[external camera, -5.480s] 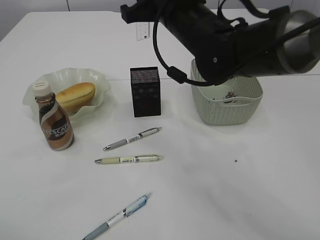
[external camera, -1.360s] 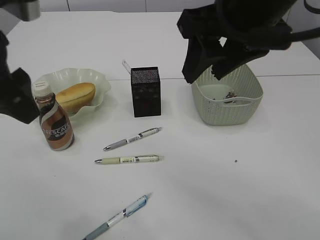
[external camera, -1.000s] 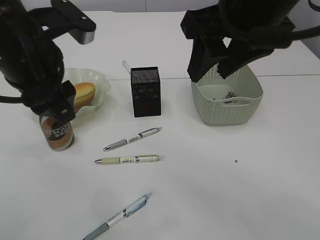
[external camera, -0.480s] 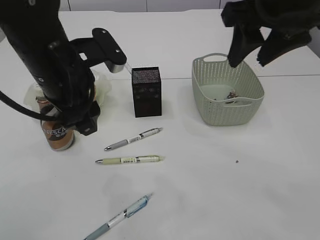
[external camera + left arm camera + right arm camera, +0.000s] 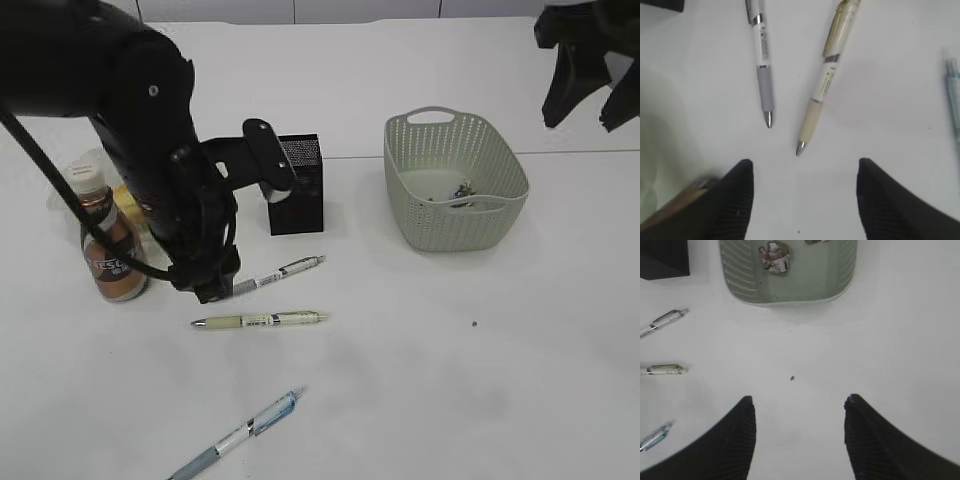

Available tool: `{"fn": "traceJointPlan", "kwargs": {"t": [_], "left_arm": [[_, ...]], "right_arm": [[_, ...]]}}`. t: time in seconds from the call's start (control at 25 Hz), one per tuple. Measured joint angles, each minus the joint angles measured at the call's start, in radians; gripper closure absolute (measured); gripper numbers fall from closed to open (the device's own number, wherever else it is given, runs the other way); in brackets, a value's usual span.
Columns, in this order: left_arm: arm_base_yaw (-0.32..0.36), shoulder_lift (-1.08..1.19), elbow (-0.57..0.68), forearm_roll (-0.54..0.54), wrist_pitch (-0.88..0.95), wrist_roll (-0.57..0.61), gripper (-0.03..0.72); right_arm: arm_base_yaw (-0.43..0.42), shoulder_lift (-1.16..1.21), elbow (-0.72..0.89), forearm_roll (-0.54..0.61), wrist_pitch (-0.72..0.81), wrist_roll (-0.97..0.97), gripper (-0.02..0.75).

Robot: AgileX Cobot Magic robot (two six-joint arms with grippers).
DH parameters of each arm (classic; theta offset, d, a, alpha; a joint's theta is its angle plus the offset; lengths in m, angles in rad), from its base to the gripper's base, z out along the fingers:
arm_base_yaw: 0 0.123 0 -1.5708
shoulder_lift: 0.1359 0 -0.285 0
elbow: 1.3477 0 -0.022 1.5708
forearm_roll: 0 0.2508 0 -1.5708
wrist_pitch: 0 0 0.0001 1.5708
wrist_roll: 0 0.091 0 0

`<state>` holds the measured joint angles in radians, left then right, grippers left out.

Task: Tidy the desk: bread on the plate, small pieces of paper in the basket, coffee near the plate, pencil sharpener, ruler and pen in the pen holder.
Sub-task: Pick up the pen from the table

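Three pens lie on the white desk: a grey pen (image 5: 285,270) (image 5: 762,75), a beige pen (image 5: 260,319) (image 5: 822,85) and a blue pen (image 5: 240,432). My left gripper (image 5: 802,167) hangs open just short of the grey and beige pens' tips, with nothing between its fingers. The black pen holder (image 5: 300,190) stands behind the left arm. The coffee bottle (image 5: 110,250) stands at the left. Only a sliver of the bread (image 5: 127,207) shows, and the arm hides most of the plate. My right gripper (image 5: 797,402) is open and empty, high above the desk. I see no ruler or pencil sharpener.
The pale green basket (image 5: 455,180) (image 5: 790,280) stands at the right with paper scraps (image 5: 774,252) inside. A small dark speck (image 5: 792,378) lies on the desk in front of it. The right arm (image 5: 590,60) is up at the top right corner.
My left arm has swung in from the left and come down over the grey and beige pens. The right arm has drawn back from the basket to the top right.
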<state>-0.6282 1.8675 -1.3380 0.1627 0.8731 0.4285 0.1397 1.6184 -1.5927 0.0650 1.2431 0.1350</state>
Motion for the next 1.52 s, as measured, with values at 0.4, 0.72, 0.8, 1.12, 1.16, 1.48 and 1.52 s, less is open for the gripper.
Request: {"fn": "traceJointPlan", "kwargs": {"t": [0.4,0.72,0.8,1.12,1.16,1.48,1.52], "left_arm": [[0.000,0.157,-0.020,-0.019,-0.092,0.137,0.229],[0.000,0.288,-0.163,-0.066,-0.081,0.151,0.230],[0.000,0.304,-0.192,-0.091,-0.067,0.157,0.230],[-0.008,0.314,-0.212,-0.172,-0.022,0.223,0.230],[-0.011,0.314,-0.212,-0.172,-0.020,0.228,0.230],[-0.010,0.318,-0.212,-0.173,-0.020,0.247,0.234],[-0.010,0.318,-0.212,-0.173,-0.020,0.249,0.234]], "right_arm": [[-0.005,0.138,-0.002,0.000,0.000,-0.040,0.320],[-0.005,0.198,-0.002,0.027,-0.003,-0.089,0.320],[-0.005,0.198,-0.002,0.028,-0.003,-0.097,0.320],[-0.005,0.198,-0.002,0.030,-0.003,-0.106,0.320],[-0.005,0.198,-0.002,0.030,-0.003,-0.106,0.320],[-0.005,0.198,-0.002,0.032,-0.003,-0.106,0.320],[-0.005,0.198,-0.002,0.033,-0.003,-0.106,0.320]]}}
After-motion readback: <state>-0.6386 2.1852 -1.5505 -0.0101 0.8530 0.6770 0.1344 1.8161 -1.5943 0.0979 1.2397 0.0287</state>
